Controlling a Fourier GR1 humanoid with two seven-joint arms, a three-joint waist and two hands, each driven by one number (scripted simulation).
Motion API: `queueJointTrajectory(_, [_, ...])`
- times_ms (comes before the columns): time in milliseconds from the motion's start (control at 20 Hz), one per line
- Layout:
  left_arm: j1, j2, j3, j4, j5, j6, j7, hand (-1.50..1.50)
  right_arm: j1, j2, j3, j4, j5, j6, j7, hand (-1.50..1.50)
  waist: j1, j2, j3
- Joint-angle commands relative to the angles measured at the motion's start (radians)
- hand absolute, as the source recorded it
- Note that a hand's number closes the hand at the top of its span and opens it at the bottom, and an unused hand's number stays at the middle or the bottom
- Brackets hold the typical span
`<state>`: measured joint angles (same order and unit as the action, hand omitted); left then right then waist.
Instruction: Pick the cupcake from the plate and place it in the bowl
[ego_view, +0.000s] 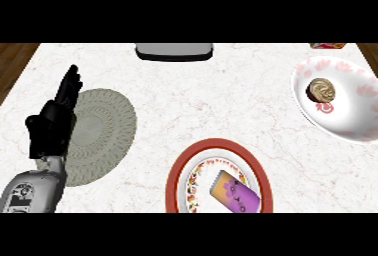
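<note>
Cupcake (322, 91), brown and swirl-topped, is seen inside the white, pink-flowered bowl (347, 121) at the marbled tabletop's (221, 100) right, apart from the red-rimmed round plate (176, 175), with the black left hand (50, 127) released, fingers straight, so placing is judged done and no further grasp required.

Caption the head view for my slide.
Cupcake sits in the flowered bowl; left hand rests open at left edge.

Single head view, steeply down onto the counter (221, 100)
</note>
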<state>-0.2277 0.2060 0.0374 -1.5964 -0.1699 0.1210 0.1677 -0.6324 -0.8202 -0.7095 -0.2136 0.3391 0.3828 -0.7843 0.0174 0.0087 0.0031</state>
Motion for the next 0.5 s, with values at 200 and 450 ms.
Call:
queueJointTrajectory(200, [0.023,0.011,0.002,-0.074,0.001,-0.019,0.051,0.0,0.118,-0.022,0.021,-0.035,-0.037,0.175,-0.134,-1.5,-0.006,-0.006,-0.001])
queueJointTrajectory(450, [0.014,0.007,0.019,-0.016,0.005,-0.019,0.006,0.0,0.174,0.01,0.031,-0.045,-0.057,0.17,-0.19,-1.5,-0.007,-0.003,0.0])
